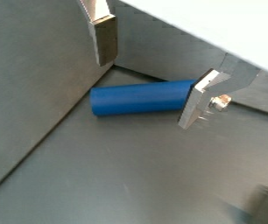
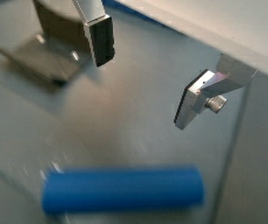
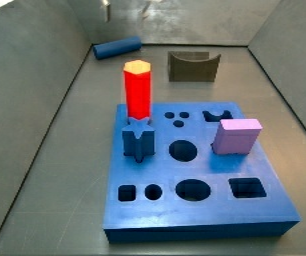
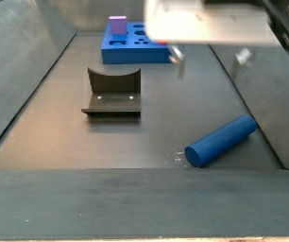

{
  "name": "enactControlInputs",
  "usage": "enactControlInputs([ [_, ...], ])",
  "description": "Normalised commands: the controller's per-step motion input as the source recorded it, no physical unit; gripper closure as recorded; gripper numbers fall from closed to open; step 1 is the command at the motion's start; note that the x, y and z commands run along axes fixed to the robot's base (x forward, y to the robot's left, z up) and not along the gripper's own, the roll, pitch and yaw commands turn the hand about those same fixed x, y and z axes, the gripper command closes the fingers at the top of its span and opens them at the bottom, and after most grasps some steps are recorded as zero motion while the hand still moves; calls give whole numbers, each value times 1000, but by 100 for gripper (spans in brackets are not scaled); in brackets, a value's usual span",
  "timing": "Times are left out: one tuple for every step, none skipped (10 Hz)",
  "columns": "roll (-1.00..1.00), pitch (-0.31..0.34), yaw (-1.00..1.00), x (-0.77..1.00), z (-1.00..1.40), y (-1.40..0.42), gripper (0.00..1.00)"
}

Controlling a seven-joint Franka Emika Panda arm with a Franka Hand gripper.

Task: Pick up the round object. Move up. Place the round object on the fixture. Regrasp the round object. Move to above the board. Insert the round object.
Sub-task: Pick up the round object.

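Note:
The round object (image 1: 143, 98) is a smooth dark blue cylinder lying on its side on the grey floor, close to a wall; both side views show it (image 3: 116, 47) (image 4: 223, 140). My gripper (image 1: 151, 74) hangs above it, open, with nothing between its silver fingers (image 2: 102, 39). In a side view the gripper (image 4: 211, 59) is well above the floor, between the board and the cylinder. The dark fixture (image 4: 113, 92) (image 3: 192, 66) stands apart on the floor, and a wrist view catches it (image 2: 40, 54) too. The blue board (image 3: 196, 185) has many shaped holes.
On the board stand a red hexagonal peg (image 3: 138, 90), a short dark blue star peg (image 3: 138, 142) and a pink rectangular block. Sloped grey walls (image 3: 56, 110) enclose the floor on all sides.

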Motion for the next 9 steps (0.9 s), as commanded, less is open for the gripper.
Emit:
enactControlInputs([
  [-127,0,-300,-911,-946,577,0],
  [-156,-30,-429,-874,-951,380,0],
  [-183,-103,-477,-800,-857,266,0],
  [-201,-177,-583,-594,-677,109,0],
  [-203,-197,-629,-511,-620,46,0],
  [-223,-193,-657,-254,-549,31,0],
  [-243,-160,-651,0,-506,91,0],
  [-261,-160,-631,66,-463,117,0],
  [-324,-164,-586,326,-363,151,0],
])
